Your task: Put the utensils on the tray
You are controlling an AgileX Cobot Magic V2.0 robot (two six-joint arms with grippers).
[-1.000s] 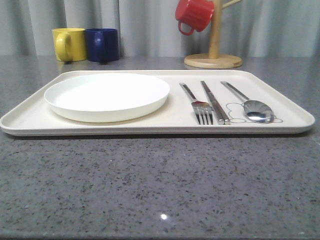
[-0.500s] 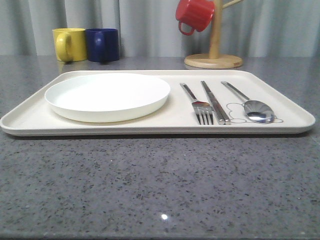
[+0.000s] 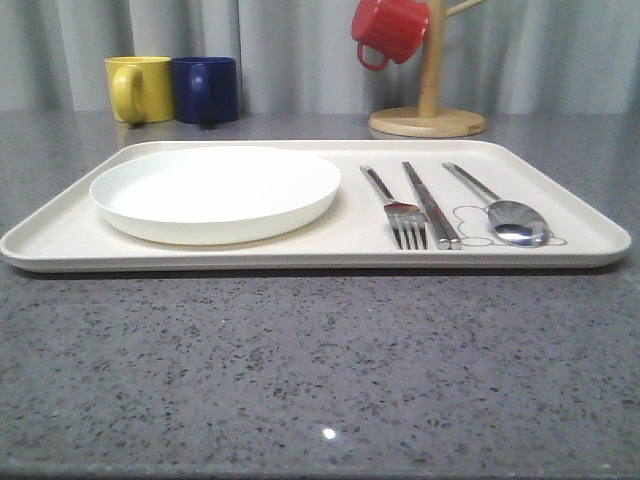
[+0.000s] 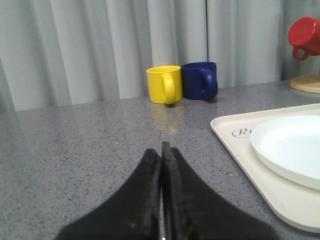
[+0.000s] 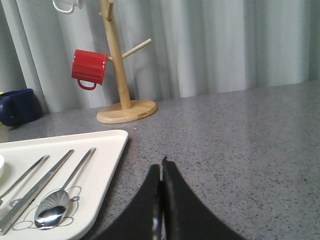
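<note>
Cutlery is all down: fork [image 3: 404, 217], chopsticks [image 3: 432, 207] and spoon [image 3: 508, 216] lie side by side at the tray's [image 3: 300, 252] three o'clock. Left pincer [image 4: 161, 152] and right pincer [image 5: 161, 170] sit closed and empty over the bench. You likely have nothing left to place.

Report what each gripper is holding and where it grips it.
Nothing is held. The left gripper and right gripper are both shut and empty; the fork, chopsticks and spoon lie on the tray.

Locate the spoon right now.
In the front view the spoon lies flat on the tray, at its right end. The chopsticks lie just left of it, then the fork.
</note>
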